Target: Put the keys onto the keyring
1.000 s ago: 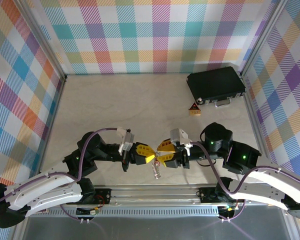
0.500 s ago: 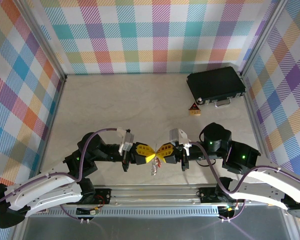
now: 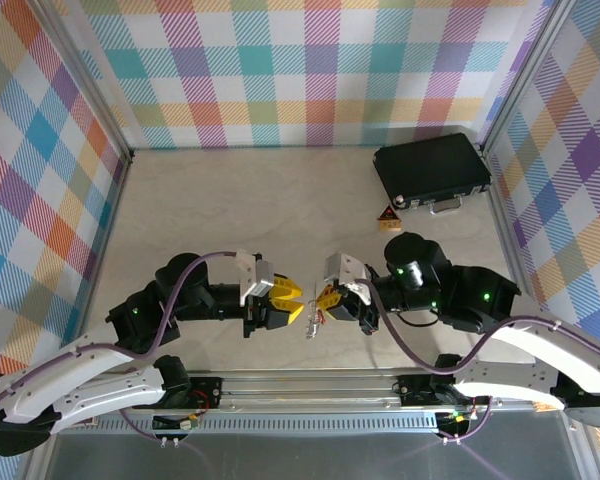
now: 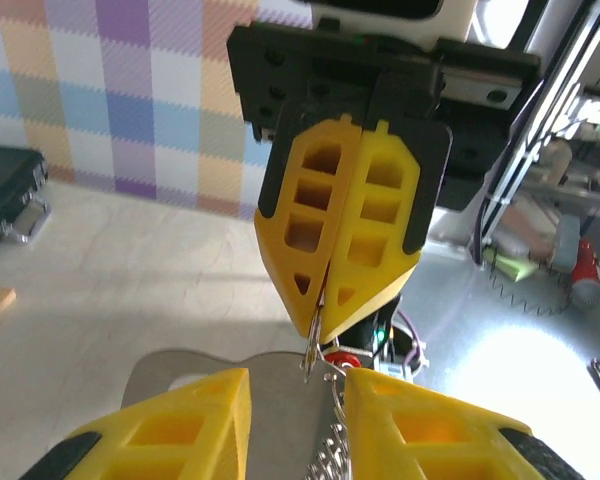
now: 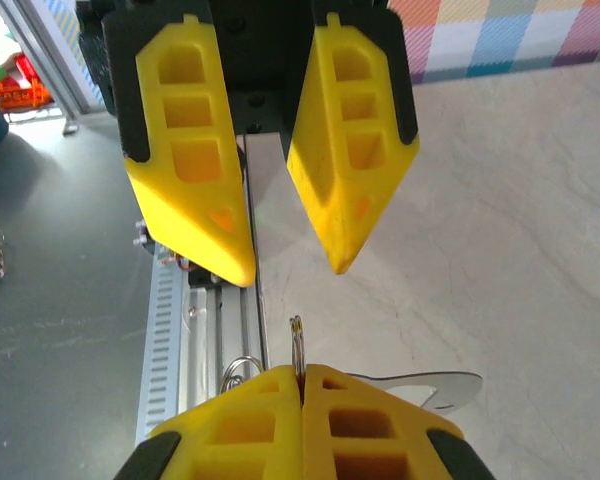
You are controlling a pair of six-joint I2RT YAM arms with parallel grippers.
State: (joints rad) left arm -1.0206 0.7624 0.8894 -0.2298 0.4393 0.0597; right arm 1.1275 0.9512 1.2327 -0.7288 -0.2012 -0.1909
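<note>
**Keyring (image 5: pixel 297 345) pinched in the right gripper (image 5: pixel 300 378)**

The silvery ring pokes up edge-on, a thin sliver between yellow ribbed fingers pressed together on it, over the table's (image 3: pixel 230 210) near edge. The left wrist view adds its beaded edge dangling below and a red speck of the key (image 4: pixel 343 358), mostly hidden. The left gripper (image 5: pixel 288 268) faces it, fingers spread, empty.

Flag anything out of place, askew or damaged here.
Nothing stands out. The keyring hangs pinched in the shut jaws of the right gripper, the left gripper faces it open, and the black case lies flat.
</note>
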